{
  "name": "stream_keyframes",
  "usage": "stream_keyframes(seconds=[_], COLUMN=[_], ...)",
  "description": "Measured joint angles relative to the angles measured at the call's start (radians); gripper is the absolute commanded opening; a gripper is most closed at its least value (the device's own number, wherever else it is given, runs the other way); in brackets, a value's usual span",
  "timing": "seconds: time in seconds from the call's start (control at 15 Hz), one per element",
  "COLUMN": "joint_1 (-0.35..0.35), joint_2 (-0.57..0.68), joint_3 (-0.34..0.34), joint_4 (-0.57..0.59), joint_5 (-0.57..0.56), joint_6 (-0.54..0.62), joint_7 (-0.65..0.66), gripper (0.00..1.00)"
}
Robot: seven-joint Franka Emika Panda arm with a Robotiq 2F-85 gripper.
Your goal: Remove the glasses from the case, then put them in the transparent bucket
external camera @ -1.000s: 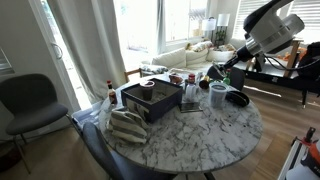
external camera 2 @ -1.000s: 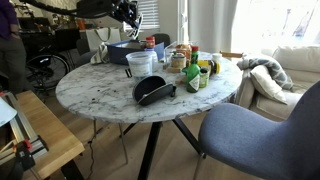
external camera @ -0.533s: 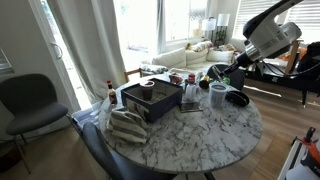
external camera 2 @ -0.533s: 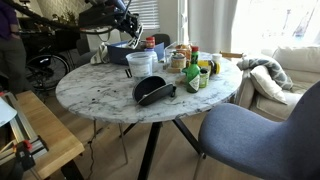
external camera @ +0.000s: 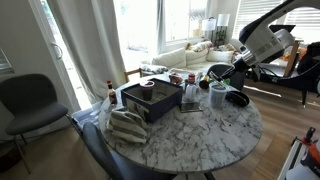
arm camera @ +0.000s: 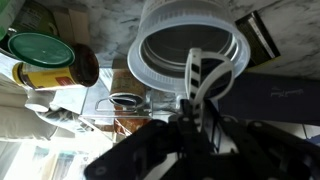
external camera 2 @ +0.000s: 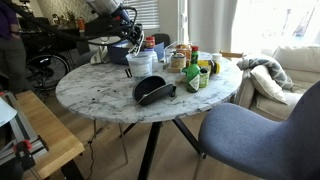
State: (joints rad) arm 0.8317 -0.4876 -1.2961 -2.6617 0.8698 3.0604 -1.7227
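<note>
Glasses [arm camera: 203, 78] light, fragile, slippery; my fingers [arm camera: 183, 118] are loosening around thin frame above transparent bucket [arm camera: 148, 55]; I'd release gently.

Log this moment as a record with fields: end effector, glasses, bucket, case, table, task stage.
end effector: above the mouth of the transparent bucket, apparently loosening around a thin pale frame
glasses: probably that pale frame, held over the opening, not yet let go
transparent bucket: upright on the table, lid off
case: black, lying open, apart from the transparent bucket
table: round, marble top
task stage: glasses out of the case, drop into the transparent bucket not yet done
</note>
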Motion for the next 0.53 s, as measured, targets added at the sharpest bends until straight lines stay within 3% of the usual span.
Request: stream_keyframes(seconds=[0.27,0.4,0.53], joint_1=[0.075,0.081,0.06], joint_2=[-0.01,-0.023,-0.048], joint_3=[-0.072,-0.075,-0.043], joint_4=[0.02,0.027,0.032], joint_5=[0.0,0.0,-0.003], joint_6=[0.021,0.039,0.049], joint_7=[-0.011,-0.018,-0.034], gripper=[0.81,0.96,1.0])
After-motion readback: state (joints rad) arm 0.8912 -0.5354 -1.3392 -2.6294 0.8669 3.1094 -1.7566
